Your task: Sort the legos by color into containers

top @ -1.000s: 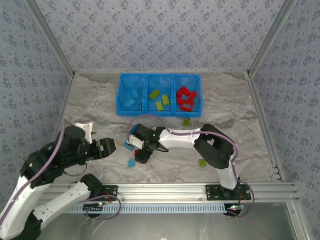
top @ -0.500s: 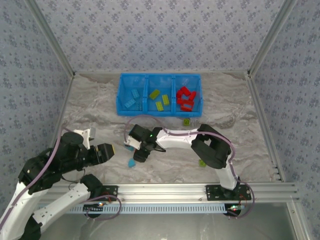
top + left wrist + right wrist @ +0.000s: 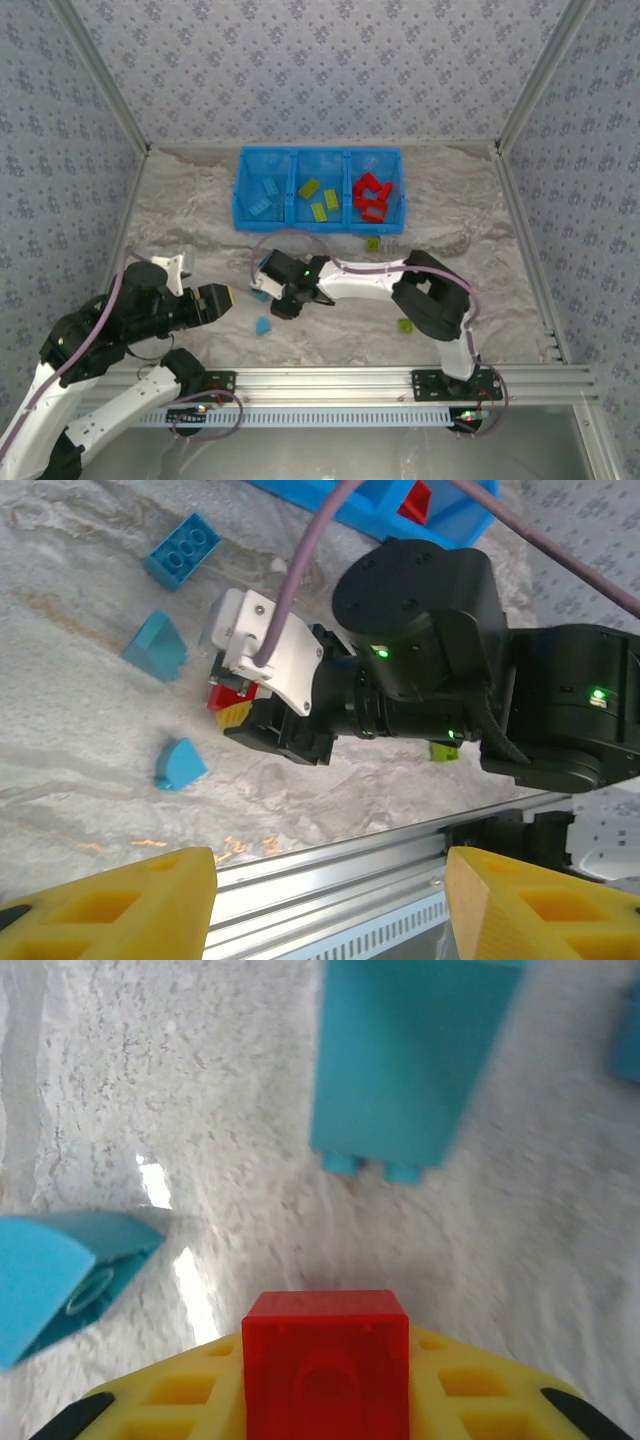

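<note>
Pinching one red brick (image 3: 325,1360) low over the bench (image 3: 470,215), well in front of the blue bin (image 3: 320,227), the right jaws are clenched on it, apparently to carry it to the bin's right-end compartment (image 3: 402,190), where red bricks (image 3: 370,196) already lie. Light blue bricks (image 3: 410,1050) lie just beside it. The left jaws stand released and empty, farther from the bin, likely parked out of the way.

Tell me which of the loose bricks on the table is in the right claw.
The red brick, pinched between the right claw's yellow pads; the light blue pieces beside it lie free on the table.
</note>
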`<state>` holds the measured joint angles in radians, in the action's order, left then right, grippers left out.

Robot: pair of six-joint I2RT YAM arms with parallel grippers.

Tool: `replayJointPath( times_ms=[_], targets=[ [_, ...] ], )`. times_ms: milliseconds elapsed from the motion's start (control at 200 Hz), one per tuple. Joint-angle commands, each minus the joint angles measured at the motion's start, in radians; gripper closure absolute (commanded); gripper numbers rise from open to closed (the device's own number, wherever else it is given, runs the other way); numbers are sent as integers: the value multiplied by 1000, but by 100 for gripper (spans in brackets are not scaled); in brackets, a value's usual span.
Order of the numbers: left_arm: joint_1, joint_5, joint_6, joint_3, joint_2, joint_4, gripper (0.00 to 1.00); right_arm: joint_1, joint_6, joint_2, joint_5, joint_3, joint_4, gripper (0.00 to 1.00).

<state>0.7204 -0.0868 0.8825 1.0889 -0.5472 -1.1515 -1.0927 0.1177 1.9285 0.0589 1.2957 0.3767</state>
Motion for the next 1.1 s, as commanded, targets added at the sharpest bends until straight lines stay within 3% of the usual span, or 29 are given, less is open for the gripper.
replayJointPath(
  times_ms=[0, 80, 140, 310, 415, 580, 724, 864, 1094],
  targets=[
    [6, -22, 14, 34, -41, 109, 39, 54, -72, -170, -78, -28, 15, 70],
    [15, -48, -2, 79, -135, 167, 40, 117, -122, -255, -114, -52, 53, 71],
    [73, -18, -15, 106, -224, 218, 42, 176, -165, -316, -130, -77, 74, 72],
    [388, 309, -110, 317, -555, 277, 41, 370, -240, -432, -203, -126, 147, 70],
    [493, 438, -142, 457, -735, 325, 40, 493, -273, -432, -222, -112, 180, 70],
    [518, 468, -126, 542, -893, 389, 40, 611, -302, -324, -207, -2, 215, 71],
    [521, 453, -107, 529, -916, 416, 40, 682, -295, -222, -33, 51, 155, 69],
    [527, 478, -87, 484, -884, 410, 40, 757, -294, -126, 220, 91, 105, 69],
    [533, 482, -66, 444, -869, 412, 41, 797, -308, -27, 322, 158, 104, 66]
  ],
)
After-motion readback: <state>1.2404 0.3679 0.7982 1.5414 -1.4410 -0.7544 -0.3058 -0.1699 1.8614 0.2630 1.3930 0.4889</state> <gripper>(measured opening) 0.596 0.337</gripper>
